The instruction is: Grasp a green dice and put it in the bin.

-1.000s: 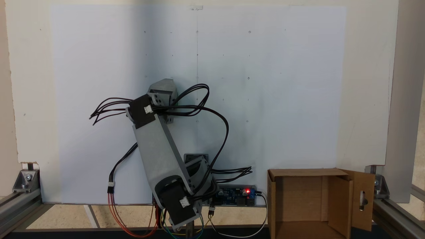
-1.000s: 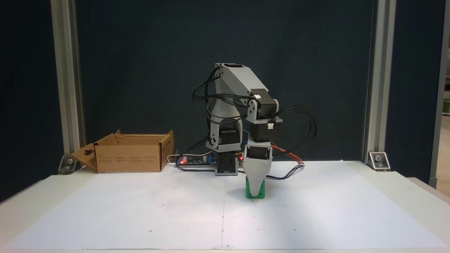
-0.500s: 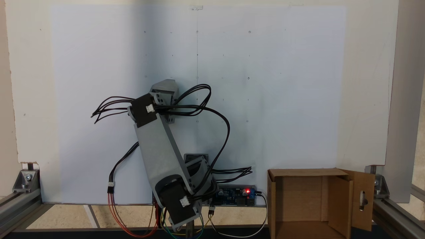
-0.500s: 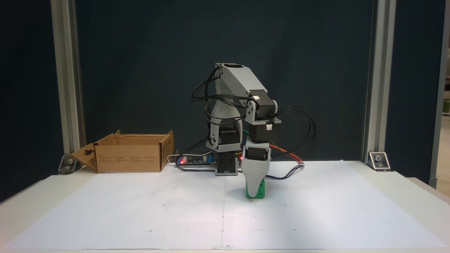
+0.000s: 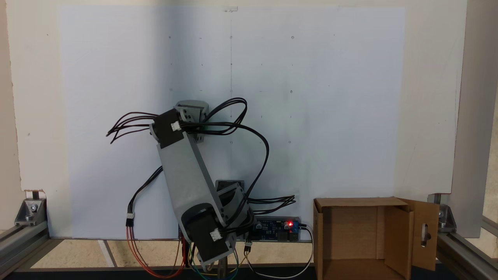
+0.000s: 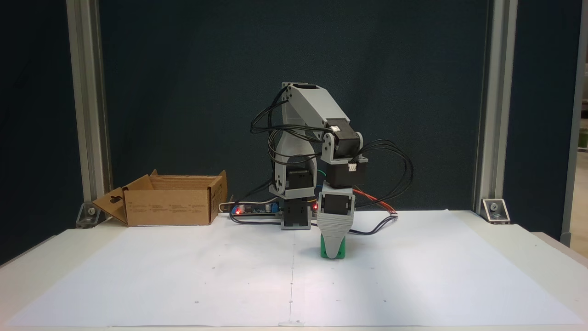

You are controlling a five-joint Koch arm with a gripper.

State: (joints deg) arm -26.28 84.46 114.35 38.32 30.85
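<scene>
The green dice (image 6: 342,250) sits on the white paper just right of the centre line, in front of the arm's base. My gripper (image 6: 334,253) points straight down over it. Its ribbed grey front jaw covers the middle of the dice, leaving green on both sides. The other jaw is hidden behind the first, so the grip cannot be judged. From above, the wrist housing (image 5: 190,109) hides both the dice and the jaws. The bin (image 6: 170,207), an open brown cardboard box (image 5: 350,229), stands beside the base, with its slotted flap folded outward.
A controller board with a red light (image 5: 278,229) and loose cables (image 6: 390,184) lie by the base. Aluminium frame posts (image 6: 87,115) stand at the table's corners. White paper (image 6: 183,276) covers the table between the dice and the bin.
In the view from above, the wrist housing has drawn back slightly toward the base. From the front, the gripper and dice sit a few pixels further left and higher.
</scene>
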